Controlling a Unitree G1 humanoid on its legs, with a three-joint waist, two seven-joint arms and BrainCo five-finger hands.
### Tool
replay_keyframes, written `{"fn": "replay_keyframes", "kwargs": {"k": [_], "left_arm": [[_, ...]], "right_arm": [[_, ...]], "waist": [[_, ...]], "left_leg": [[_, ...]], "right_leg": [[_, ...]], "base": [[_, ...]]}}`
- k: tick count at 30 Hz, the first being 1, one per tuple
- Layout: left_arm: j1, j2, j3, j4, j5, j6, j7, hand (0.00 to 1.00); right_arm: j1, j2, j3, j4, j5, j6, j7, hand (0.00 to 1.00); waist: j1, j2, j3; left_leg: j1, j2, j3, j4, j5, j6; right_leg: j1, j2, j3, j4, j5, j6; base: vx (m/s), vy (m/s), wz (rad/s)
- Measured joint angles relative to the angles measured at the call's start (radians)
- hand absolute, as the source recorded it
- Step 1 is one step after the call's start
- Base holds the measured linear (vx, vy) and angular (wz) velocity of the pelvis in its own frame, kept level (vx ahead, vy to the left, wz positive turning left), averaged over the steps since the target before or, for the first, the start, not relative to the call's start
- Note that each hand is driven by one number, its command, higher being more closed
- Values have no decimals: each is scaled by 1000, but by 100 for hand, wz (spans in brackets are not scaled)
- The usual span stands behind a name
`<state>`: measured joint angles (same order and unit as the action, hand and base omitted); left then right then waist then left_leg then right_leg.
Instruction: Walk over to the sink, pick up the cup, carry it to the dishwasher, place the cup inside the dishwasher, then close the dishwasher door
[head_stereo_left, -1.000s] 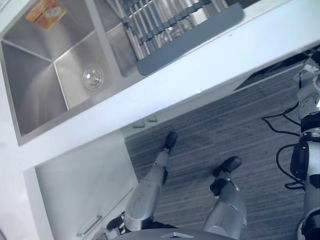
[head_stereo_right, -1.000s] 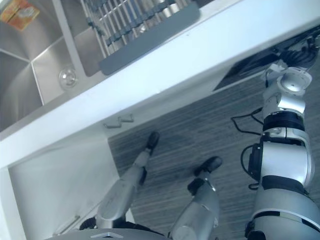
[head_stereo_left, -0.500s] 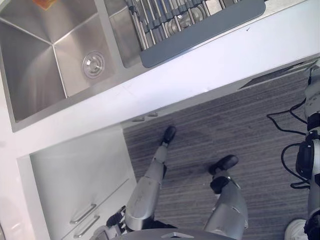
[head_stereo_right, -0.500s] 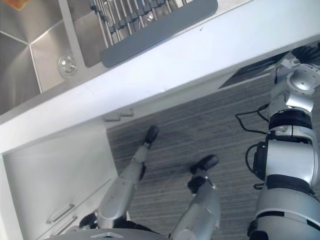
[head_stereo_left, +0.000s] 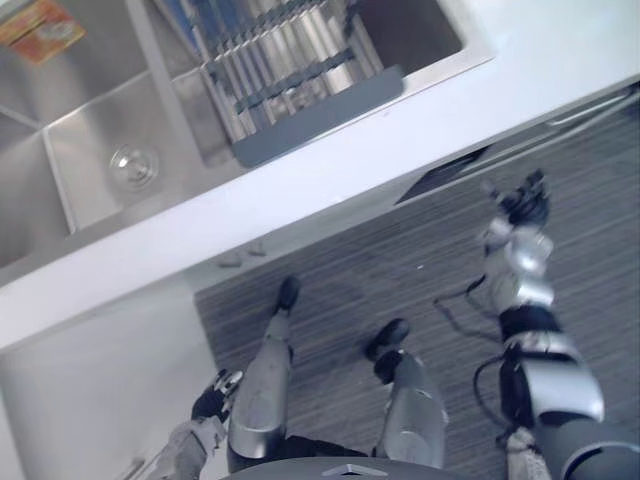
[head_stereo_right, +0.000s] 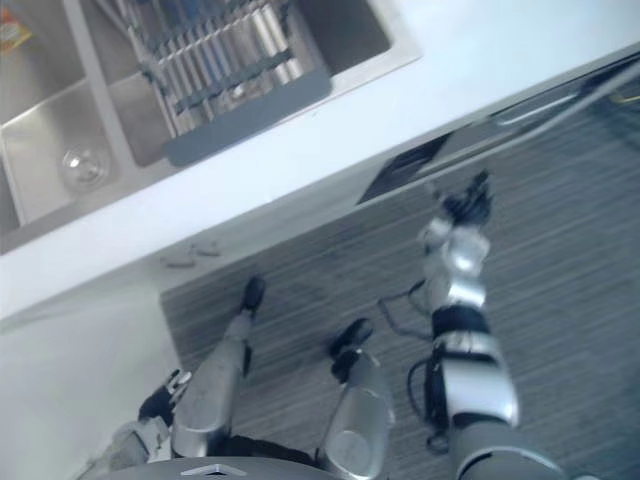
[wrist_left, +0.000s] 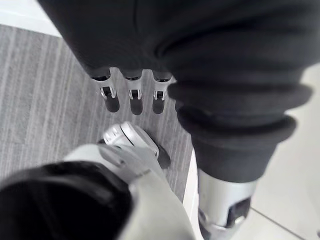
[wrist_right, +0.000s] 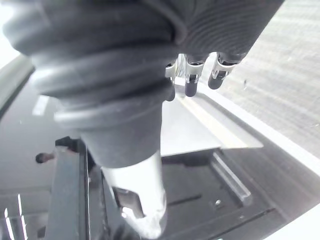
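Our right robot hand (head_stereo_left: 522, 200) is spread and holds nothing, its fingers (wrist_right: 192, 87) straight in the right wrist view. It hangs over the striped floor (head_stereo_left: 400, 270) at the right of the frame, just below the dishwasher (head_stereo_left: 445, 175), which we see as a dark gap under the bench (head_stereo_left: 330, 190). Half a second ago that arm was cut by the right edge of the left eye view; now we see its whole length, hand included. The camera has swung, so the sink (head_stereo_left: 85, 125) lies further to the upper left, and the basin past the right end of the dish rack (head_stereo_left: 285, 60) has come into view at the top. The left robot hand (head_stereo_left: 212, 393) hangs at the lower left, also spread and empty, fingers (wrist_left: 131, 102) straight. The right wrist view gives us what the eye views cannot: a grey panel and dark rails in the dark space past the fingers. Where the cup is we cannot tell; the rack's bars are too crowded for us to pick anything out.
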<state>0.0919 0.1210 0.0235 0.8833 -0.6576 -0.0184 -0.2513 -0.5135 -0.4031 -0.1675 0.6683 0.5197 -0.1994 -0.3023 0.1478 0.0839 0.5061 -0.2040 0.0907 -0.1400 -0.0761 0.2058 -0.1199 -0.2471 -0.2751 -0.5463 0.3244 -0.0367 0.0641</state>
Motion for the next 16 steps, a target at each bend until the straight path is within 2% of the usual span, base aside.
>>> {"fn": "replay_keyframes", "kwargs": {"k": [2, 5, 7, 9, 13, 14, 16], "left_arm": [[10, 17, 18, 11, -32, 39, -2, 0], [51, 35, 19, 55, -58, 77, -1, 0], [70, 42, 20, 77, -76, 97, -3, 0], [98, 45, 23, 107, -84, 117, -4, 0], [114, 47, 36, 140, -85, 145, -3, 0], [116, 46, 49, 152, -86, 153, -4, 0], [120, 45, 53, 162, -86, 156, -4, 0]], "right_arm": [[197, 127, 22, -74, -65, -11, -5, 0], [401, 228, 49, -101, -100, -20, -1, 0], [484, 259, 51, -93, -113, -22, 10, 0], [574, 280, 71, -19, -114, -20, 50, 0], [637, 316, 63, 151, -102, 10, 133, 0], [650, 328, 54, 221, -82, 31, 155, 0], [653, 345, 0, 295, -46, 37, 181, 0]], "waist": [[-21, -54, -60], [-47, -88, -152], [-57, -92, -193], [-84, -93, -260], [-98, -94, -308], [-99, -96, -318], [-101, -97, -327]], "left_leg": [[62, 12, 59, 0, -26, 4], [136, 20, 120, 0, -64, 10], [163, 24, 153, 0, -90, 14], [190, 25, 184, -6, -110, 13], [232, 24, 216, -6, -129, 13], [246, 23, 222, -6, -135, 12], [261, 21, 224, -6, -141, 12]], "right_leg": [[53, 28, 35, -60, 18, 10], [123, 57, 78, -145, 42, 20], [155, 73, 98, -194, 60, 30], [198, 87, 108, -266, 89, 35], [254, 96, 118, -330, 115, 43], [271, 97, 119, -341, 122, 45], [291, 97, 118, -356, 125, 49]], "base": [[72, -13, -53], [70, -11, -60], [31, -1, -48], [46, -2, -31], [61, -5, -17], [61, -9, -7], [48, -9, -3]]}}
